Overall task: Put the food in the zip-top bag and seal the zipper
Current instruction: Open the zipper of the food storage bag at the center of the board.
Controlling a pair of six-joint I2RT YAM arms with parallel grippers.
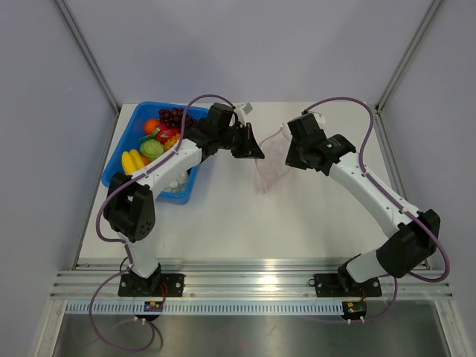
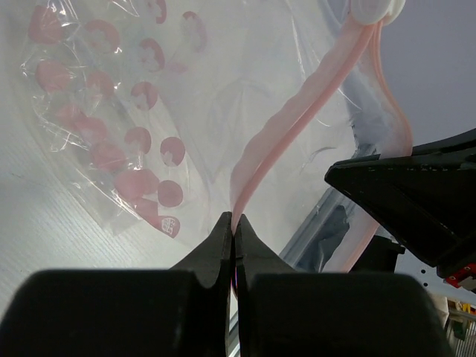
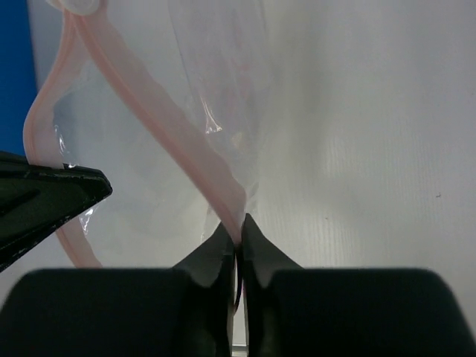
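Note:
The clear zip-top bag (image 1: 271,162) hangs between my two grippers above the table, its mouth held apart. My left gripper (image 1: 255,151) is shut on one side of the pink zipper (image 2: 277,145). My right gripper (image 1: 291,158) is shut on the other side of the zipper, seen in the right wrist view (image 3: 160,123). The bag (image 2: 134,111) shows pink printed spots and holds nothing that I can see. The food (image 1: 152,141) (grapes, orange, cabbage, bananas) lies in the blue tray (image 1: 141,115) at the far left.
The blue tray stands partly under the left arm's forearm. Grey walls and metal frame posts close in the back and sides. An aluminium rail (image 1: 253,290) runs along the near edge by the arm bases.

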